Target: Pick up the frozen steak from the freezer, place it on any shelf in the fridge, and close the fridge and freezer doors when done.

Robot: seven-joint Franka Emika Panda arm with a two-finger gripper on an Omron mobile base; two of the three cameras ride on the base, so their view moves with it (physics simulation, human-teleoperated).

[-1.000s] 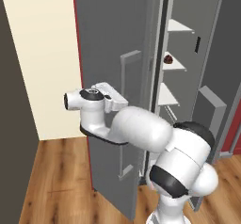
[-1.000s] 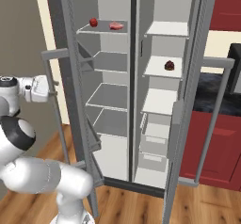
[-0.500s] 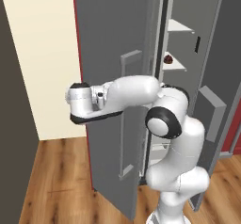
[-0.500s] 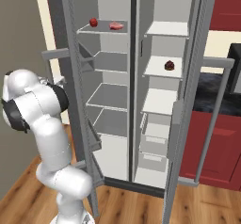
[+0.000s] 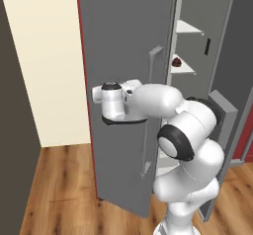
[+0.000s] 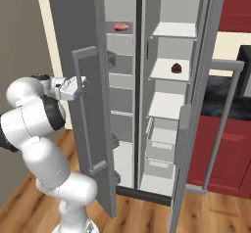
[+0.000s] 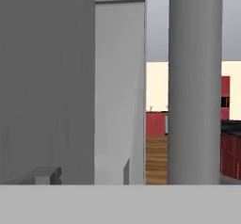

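Pale pink-red flat frozen steak (image 6: 120, 27): lodged on upper wide grey shelf (image 6: 120, 33). Two-finger gripper (image 6: 82, 84): set against vertical grey bar handle (image 6: 83, 110) of tall grey door (image 6: 78, 56); finger state indeterminable.

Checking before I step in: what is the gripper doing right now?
Gripper: at the vertical bar handle of the wide grey fridge door; open or shut cannot be told.

Fridge door (image 6: 73, 41) flat grey, bar handle (image 7: 195, 77) grey. Steak (image 6: 120, 27) pale pink-red. Lump (image 6: 177, 69) dark red. Cabinets (image 6: 230, 153) deep red. Floor (image 5: 59, 189) brown wood-grain. Wall (image 5: 49, 66) cream.
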